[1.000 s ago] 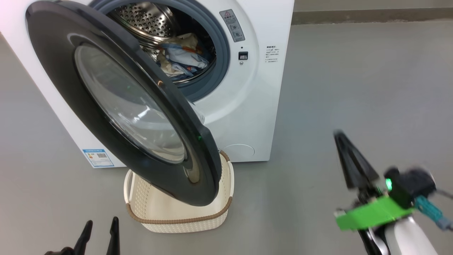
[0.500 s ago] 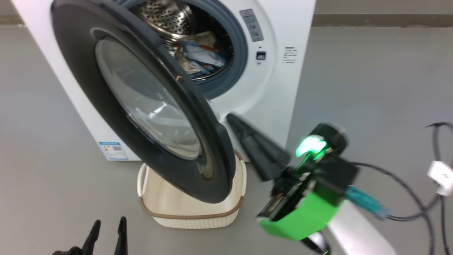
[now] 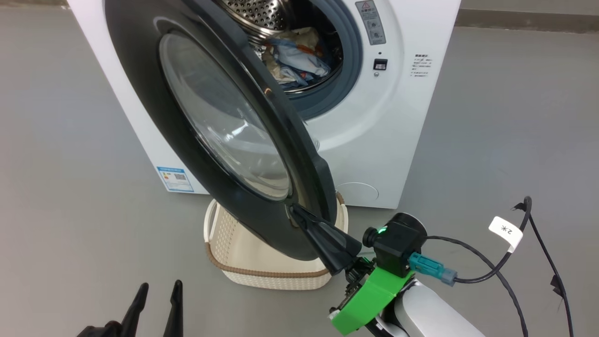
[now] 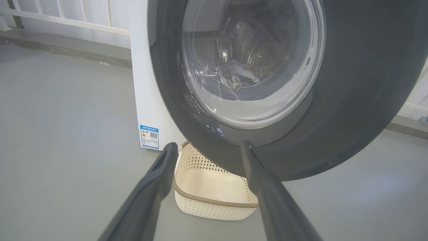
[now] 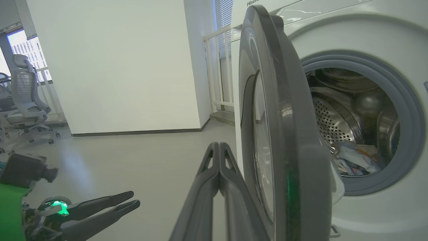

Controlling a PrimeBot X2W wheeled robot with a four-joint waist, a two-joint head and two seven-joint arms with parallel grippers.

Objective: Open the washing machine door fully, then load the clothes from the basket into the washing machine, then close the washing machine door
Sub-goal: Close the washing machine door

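Right, my right gripper [image 3: 296, 209] is pinched closed, empty, tips at the lower outer face of the washing machine door [image 3: 145, 93]. My left gripper [image 3: 158, 292] hangs spread wide, empty. The door stands ajar above the basket [image 3: 281, 281]; the clothes [image 3: 295, 58] lie in the washing machine [image 3: 374, 140].

I count one washing machine [image 3: 374, 140], one door [image 3: 135, 84], one basket [image 3: 262, 276], one clothes heap [image 3: 295, 61], one left pincer [image 3: 160, 286], one right pincer [image 3: 299, 214], one chair [image 5: 25, 87]

Washing machine door [image 3: 224, 121]: glossy black, clear glass bowl at centre, partly open, lower edge over the basket [image 3: 276, 276]. Basket cream, brown rim, upright on floor before white washing machine [image 3: 374, 140]. Clothes [image 3: 295, 61] bunched in steel drum.
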